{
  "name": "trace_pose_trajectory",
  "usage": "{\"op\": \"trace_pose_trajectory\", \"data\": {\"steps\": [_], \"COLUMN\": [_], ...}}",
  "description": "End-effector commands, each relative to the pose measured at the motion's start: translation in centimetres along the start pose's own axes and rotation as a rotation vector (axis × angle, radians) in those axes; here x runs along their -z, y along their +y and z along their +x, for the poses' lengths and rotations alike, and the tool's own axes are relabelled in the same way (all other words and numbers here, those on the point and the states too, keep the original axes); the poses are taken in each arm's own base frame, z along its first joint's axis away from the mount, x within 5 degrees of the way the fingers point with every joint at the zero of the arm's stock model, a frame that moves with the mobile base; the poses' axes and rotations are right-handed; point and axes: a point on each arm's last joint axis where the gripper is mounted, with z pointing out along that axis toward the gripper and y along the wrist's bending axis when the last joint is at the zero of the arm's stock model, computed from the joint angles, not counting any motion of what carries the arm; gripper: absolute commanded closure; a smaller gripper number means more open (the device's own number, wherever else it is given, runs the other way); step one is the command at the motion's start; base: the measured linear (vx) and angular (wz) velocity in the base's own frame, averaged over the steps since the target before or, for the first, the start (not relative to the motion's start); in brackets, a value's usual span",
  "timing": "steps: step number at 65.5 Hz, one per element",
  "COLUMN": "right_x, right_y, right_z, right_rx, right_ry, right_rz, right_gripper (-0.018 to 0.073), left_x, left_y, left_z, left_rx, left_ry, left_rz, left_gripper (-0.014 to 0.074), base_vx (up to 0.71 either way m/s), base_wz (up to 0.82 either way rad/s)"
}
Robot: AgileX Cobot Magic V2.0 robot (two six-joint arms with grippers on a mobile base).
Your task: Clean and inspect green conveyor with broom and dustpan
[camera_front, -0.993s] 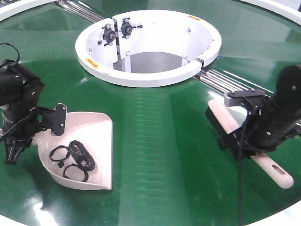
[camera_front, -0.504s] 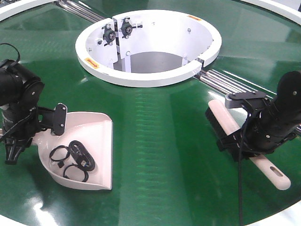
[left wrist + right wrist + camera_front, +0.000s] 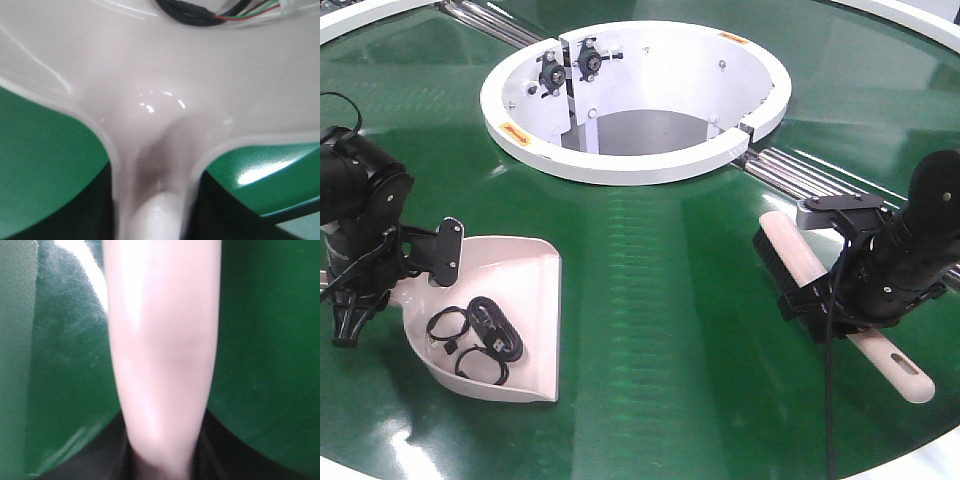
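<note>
The green conveyor (image 3: 650, 300) fills the front view. The cream-pink dustpan (image 3: 520, 290) lies on it at the left, with coiled black cables (image 3: 480, 335) inside. My left gripper (image 3: 375, 290) is shut on the dustpan's handle, which shows in the left wrist view (image 3: 157, 200) between dark jaws. The broom (image 3: 800, 260) lies at the right, its black bristles on the belt and its slotted handle end (image 3: 910, 380) pointing to the front right. My right gripper (image 3: 840, 305) is shut on its handle, also seen in the right wrist view (image 3: 160, 350).
A white circular ring (image 3: 630, 160) with an open centre stands at the back middle. Silver rollers (image 3: 810, 175) run from the ring towards the right, behind the broom. The belt's white edge (image 3: 360, 465) curves along the front left.
My right gripper and the broom have barely moved. My left arm and the dustpan have not moved.
</note>
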Motion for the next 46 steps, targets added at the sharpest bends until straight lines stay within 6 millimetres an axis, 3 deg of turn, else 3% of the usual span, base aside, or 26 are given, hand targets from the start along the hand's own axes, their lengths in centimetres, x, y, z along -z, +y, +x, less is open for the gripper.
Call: {"op": "trace_pose_trajectory", "data": {"steps": [1,21,46], "right_x": [1.8,1.8,1.8], "right_y": [0.0,0.0,0.0], "right_z": [-0.4,-0.5,-0.5], "right_rx": [0.009,0.013,0.014], "right_ry": [-0.084,-0.099,-0.098], "right_rz": [-0.002,0.004,0.006], "right_gripper": [0.056,0.056,0.056], "left_x": [2.2,2.4,2.3], "left_y": [0.7,1.1,0.2], "left_z": [0.6,-0.3,-0.7], "left_rx": [0.035,0.076,0.149], "left_ry": [-0.024,-0.136,-0.191], "left_rz": [-0.096,-0.137,-0.032], "left_gripper": [0.0603,0.0603,0.0591], "base_vx": [0.0,0.0,0.0], "base_wz": [0.0,0.0,0.0]}}
